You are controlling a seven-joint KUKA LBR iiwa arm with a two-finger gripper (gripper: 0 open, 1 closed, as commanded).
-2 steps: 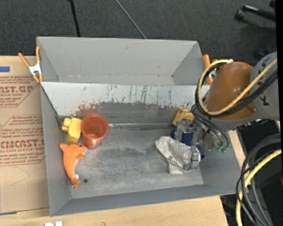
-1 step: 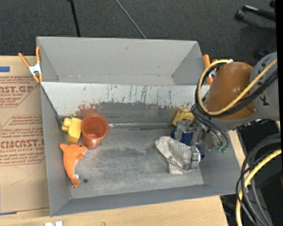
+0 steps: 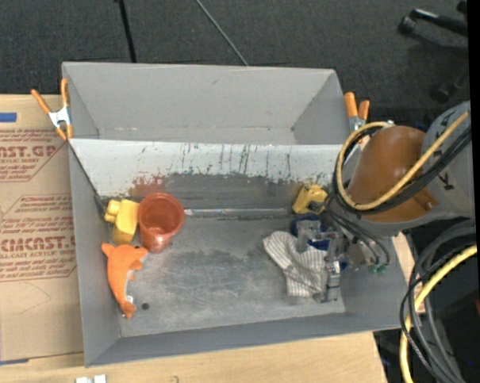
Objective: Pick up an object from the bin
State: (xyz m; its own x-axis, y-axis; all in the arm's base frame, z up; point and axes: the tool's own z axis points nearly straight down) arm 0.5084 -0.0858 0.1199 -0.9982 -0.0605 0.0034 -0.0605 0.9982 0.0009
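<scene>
My gripper (image 3: 333, 278) is low at the right end of the bin, at the right edge of a crumpled white and grey cloth (image 3: 295, 265) that lies on the floor there. It touches or nearly touches the cloth; I cannot tell which. A small blue thing (image 3: 308, 230) lies just behind the cloth, partly hidden by the gripper's body. A small yellow toy (image 3: 309, 197) rests against the back wall above them.
At the bin's left end stand an orange cup (image 3: 160, 220), a yellow block-like toy (image 3: 123, 216) beside it, and an orange dolphin-shaped toy (image 3: 121, 273) in front. The arm's orange cover and looped cables hang over the right rim.
</scene>
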